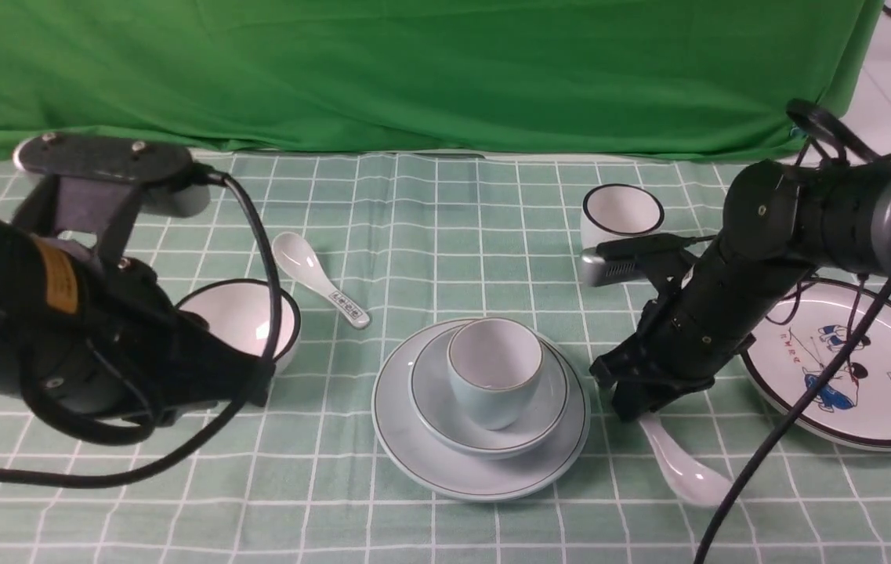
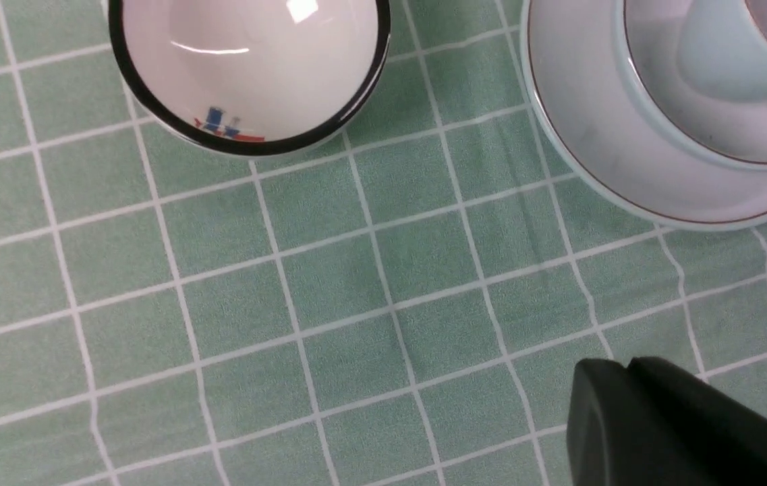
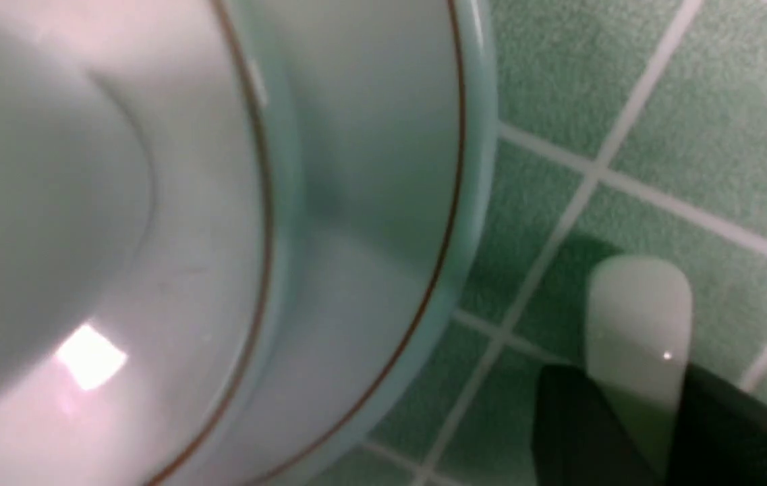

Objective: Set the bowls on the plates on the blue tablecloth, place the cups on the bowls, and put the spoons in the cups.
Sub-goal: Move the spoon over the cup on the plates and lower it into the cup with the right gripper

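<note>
On the blue tablecloth (image 1: 445, 227), the pale blue plate (image 1: 398, 439) carries the pale blue bowl (image 1: 429, 392), and the pale blue cup (image 1: 492, 372) stands in that bowl. The black-rimmed white bowl (image 1: 245, 321) sits on the cloth at the left, behind my left arm. My left gripper (image 2: 626, 368) hangs shut and empty over bare cloth near it. The white cup (image 1: 621, 211) stands far right, the cartoon plate (image 1: 852, 368) empty beside it. The plain spoon (image 1: 684, 466) lies right of the blue plate, my right gripper (image 1: 641, 411) shut on its handle (image 3: 636, 317). A printed spoon (image 1: 320, 290) lies left of centre.
The plain green backdrop cloth (image 1: 414, 70) hangs along the table's far edge. Black cables trail from both arms across the cloth at the front left and front right. The right arm reaches over the space between the white cup and the cartoon plate.
</note>
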You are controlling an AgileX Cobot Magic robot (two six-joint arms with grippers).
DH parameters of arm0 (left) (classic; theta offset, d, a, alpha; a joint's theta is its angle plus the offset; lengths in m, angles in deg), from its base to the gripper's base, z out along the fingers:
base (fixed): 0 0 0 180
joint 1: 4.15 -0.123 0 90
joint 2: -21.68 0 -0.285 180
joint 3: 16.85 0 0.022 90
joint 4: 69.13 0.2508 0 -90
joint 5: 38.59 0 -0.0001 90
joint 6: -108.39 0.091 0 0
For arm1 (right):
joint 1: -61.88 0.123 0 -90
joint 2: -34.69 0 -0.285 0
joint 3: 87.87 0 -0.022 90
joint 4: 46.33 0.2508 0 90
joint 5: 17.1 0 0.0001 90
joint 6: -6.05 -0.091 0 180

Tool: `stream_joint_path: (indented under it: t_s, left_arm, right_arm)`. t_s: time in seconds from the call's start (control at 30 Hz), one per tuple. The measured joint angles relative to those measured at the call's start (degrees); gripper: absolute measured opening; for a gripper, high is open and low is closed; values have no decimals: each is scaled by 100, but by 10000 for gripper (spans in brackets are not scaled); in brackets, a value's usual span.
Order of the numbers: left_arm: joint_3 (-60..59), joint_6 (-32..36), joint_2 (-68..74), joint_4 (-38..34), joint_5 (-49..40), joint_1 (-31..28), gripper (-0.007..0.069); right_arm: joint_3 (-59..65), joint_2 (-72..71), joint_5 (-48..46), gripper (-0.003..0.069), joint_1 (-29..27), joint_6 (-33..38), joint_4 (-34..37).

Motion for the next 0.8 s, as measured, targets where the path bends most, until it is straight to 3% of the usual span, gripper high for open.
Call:
stream_joint_path:
  t_s: [0.1,0.2,0.37,0.4,0.5,0.6,0.8]
  left_arm:
    - [-18,-5,-11,17,84,0,8]
    - [-18,-5,-11,31,212,0,8]
    - [-18,-5,-11,36,354,0,8]
    - [-18,-5,-11,36,368,0,8]
    - [-18,-5,-11,44,386,0,8]
    - [-18,-5,-11,49,407,0,8]
    - [-18,-5,-11,49,407,0,8]
  right_arm:
    - [50,-919,85,175,39,128,49]
    - [273,-1824,1077,175,299,352,185]
    - [1176,-2675,3702,175,1051,392,291]
    - [1537,-2770,4727,175,1346,318,291]
    - [2085,-2661,6464,175,1889,275,252]
    - [2241,-2303,7217,175,2201,264,130]
    - [2248,-1620,7805,175,2323,56,49]
